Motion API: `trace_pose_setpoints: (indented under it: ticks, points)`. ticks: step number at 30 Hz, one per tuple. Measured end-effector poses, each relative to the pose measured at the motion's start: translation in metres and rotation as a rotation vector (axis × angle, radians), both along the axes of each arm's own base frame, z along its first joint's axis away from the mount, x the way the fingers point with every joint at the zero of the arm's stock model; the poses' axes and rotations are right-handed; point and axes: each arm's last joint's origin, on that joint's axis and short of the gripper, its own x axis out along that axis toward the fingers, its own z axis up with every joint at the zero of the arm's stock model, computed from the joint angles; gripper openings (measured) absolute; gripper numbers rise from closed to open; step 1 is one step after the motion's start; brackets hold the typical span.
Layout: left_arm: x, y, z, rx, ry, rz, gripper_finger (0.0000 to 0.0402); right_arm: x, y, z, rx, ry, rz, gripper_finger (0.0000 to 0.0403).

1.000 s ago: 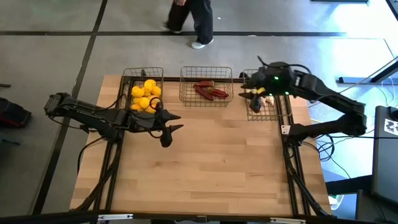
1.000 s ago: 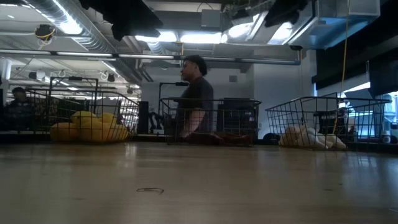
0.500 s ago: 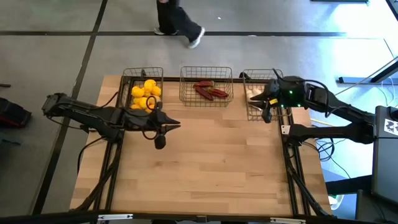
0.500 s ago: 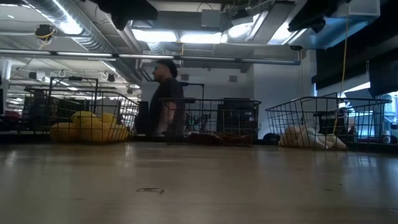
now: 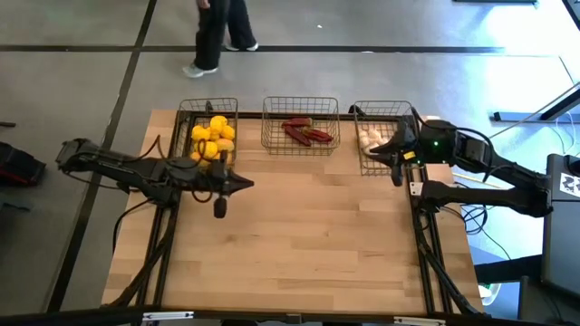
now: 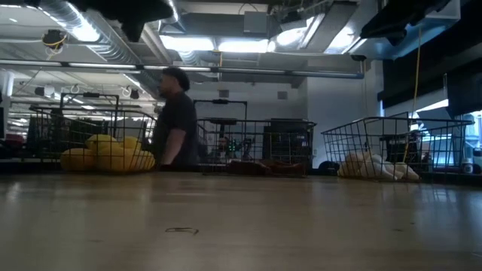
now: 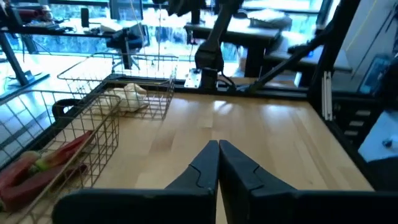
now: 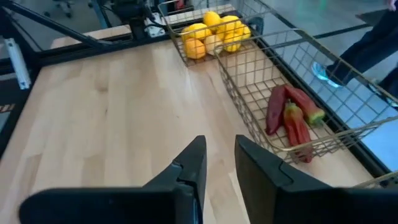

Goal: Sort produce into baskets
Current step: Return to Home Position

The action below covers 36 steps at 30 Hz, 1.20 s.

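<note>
we're looking down on the wooden table (image 5: 299,254), and beyond its far edge a person (image 5: 217,32) in dark clothes is on the grey floor; the low view shows them too, behind the baskets. the left arm reaches in from the table's left side. its left gripper (image 7: 218,144) is held up off the wood just in front of the left basket (image 5: 186,110), fingers pressed together with nothing between them. over on the other side, the right gripper (image 8: 219,144) sits by the near corner of the right basket (image 5: 381,105), close to the table's right edge. its fingers are slightly spread and carry nothing, and it points back across the table toward the other baskets. three wire baskets stand in a row along the far edge, the middle basket (image 5: 300,100) between the other two with a gap on each side. now the produce: the yellow lemons (image 5: 210,140) are piled in the left basket, the red chili peppers (image 5: 306,133) lie together in the middle basket, and the pale garlic bulbs (image 5: 369,139) rest in the right basket.
</note>
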Motion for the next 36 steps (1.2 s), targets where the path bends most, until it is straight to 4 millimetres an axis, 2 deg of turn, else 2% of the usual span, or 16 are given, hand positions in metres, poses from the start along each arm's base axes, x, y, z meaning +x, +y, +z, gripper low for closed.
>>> trace_pose_setpoints:
  ticks: [8,16,18,26,36]
  points:
    - [-0.030,0.003,-0.024,-0.080,-0.103,-0.012,0.0005,-0.001,0.002,-0.001,0.003,-0.044,0.041,0.0081]
    - [-0.048,0.006,-0.047,-0.095,-0.123,-0.004,0.0007,0.005,0.002,-0.015,0.046,-0.050,0.118,0.0080]
    - [-0.053,0.007,-0.055,-0.102,-0.137,-0.003,0.0007,0.007,0.003,-0.018,0.072,-0.061,0.174,0.0072]
    - [-0.071,0.010,-0.077,-0.118,-0.208,-0.005,0.0007,0.008,0.003,-0.023,0.071,-0.089,0.167,0.0005]
    - [-0.082,0.012,-0.096,-0.128,-0.259,-0.004,0.0007,0.008,0.001,-0.022,0.077,-0.099,0.104,0.0008]
